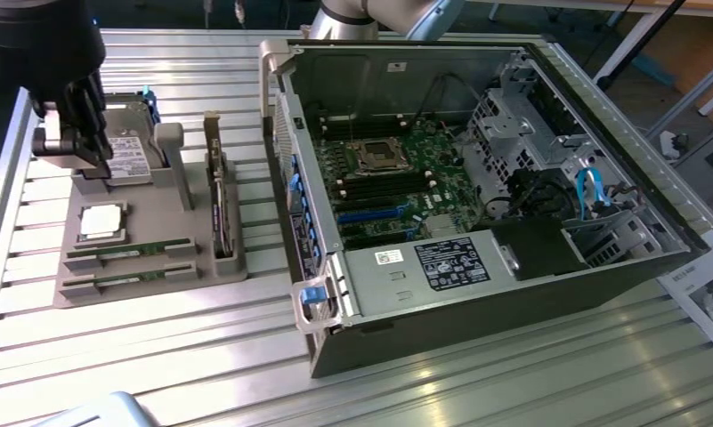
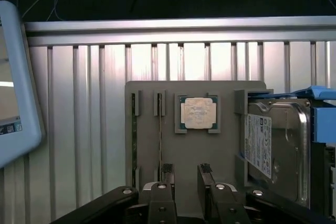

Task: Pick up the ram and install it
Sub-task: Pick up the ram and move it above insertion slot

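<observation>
Open, empty gripper (image 1: 77,156) above the grey holder (image 1: 154,213); the ram (image 1: 131,252) untouched.
The ram is seen standing on edge in a slot along the holder's edge farthest from the hard drive (image 1: 128,151), beside the processor (image 1: 102,221). It is judged that the jaws should be centred on the strip's length and closed on its flat faces.

I have the holder (image 1: 154,213) lying on the table (image 1: 154,356), just to the exterior view's left of the open computer case (image 1: 475,178). On the holder the processor (image 1: 102,221) sits between the hard drive (image 1: 133,151) and two ram sticks (image 1: 131,252) slotted side by side, and my gripper (image 1: 77,151) hangs above its middle.
</observation>
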`<state>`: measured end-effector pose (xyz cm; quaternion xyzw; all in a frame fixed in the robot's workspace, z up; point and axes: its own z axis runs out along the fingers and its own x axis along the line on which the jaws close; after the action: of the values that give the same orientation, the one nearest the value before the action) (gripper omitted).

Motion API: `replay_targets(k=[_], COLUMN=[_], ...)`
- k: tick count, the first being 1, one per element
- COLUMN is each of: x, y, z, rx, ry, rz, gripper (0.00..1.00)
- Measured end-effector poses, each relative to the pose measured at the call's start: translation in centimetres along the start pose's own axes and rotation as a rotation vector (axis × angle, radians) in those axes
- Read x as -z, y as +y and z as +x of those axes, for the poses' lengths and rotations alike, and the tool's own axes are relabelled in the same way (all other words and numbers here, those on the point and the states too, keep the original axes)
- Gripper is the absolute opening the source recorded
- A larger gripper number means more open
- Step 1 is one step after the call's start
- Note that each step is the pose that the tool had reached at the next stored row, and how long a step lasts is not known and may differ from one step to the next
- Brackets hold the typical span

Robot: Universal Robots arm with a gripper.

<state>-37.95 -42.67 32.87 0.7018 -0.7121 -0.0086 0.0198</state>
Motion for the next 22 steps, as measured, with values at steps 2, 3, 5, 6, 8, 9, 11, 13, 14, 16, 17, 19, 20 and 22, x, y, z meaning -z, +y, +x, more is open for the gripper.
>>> replay_targets(k=[2, 3, 5, 6, 8, 9, 11, 13, 14, 16, 17, 19, 20, 22], x=[-0.35, -0.53, -0.87, -1.04, -1.38, -1.53, -1.85, -2.15, -2.29, -2.53, -2.72, -2.92, -2.96, -2.96], y=[-0.01, -0.02, -0.04, -0.04, -0.06, -0.06, -0.07, -0.09, -0.09, -0.10, -0.11, -0.12, -0.12, -0.12], z=[0.0, 0.0, 0.1, 0.1, 0.1, 0.1, 0.1, 0.1, 0.1, 0.1, 0.1, 0.1, 0.1, 0.1], rx=[0.000, 0.000, 0.000, 0.000, 0.000, 0.000, 0.000, 0.000, 0.000, 0.000, 0.000, 0.000, 0.000, 0.000], ry=[0.0001, 0.0001, 0.0001, 0.0001, 0.0000, 0.0001, 0.0001, 0.0000, 0.0000, 0.0000, 0.0000, 0.0000, 0.0002, 0.0002], rz=[-0.0001, -0.0001, -0.0001, -0.0001, -0.0001, -0.0001, -0.0001, -0.0001, 0.0000, 0.0000, -0.0001, -0.0001, -0.0003, -0.0003], gripper=[0.31, 0.31, 0.31, 0.31, 0.31, 0.31, 0.31, 0.31, 0.31, 0.31, 0.31, 0.31, 0.31, 0.31])
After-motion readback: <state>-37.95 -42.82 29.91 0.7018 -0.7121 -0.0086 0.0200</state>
